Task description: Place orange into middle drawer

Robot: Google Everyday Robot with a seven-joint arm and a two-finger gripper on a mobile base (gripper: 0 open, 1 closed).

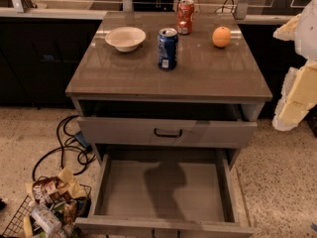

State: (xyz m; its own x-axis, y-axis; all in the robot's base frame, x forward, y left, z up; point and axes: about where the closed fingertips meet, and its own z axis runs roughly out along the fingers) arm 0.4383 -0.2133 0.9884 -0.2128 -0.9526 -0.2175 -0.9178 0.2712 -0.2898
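Gripper [297, 90] hangs at the right edge, beside the surface [208, 73], well apart from the fruit, wide open. Middle drawer [198, 192] stands open, floor bare. Orange [221, 36] sits back right, near the red can [185, 16]: judge a centred top-down approach best, keeping off the can.

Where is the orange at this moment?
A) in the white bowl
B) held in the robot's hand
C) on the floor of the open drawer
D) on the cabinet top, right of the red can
D: the orange sits on the cabinet top, right of the red can, while the hand is at the view's right edge, apart from it.
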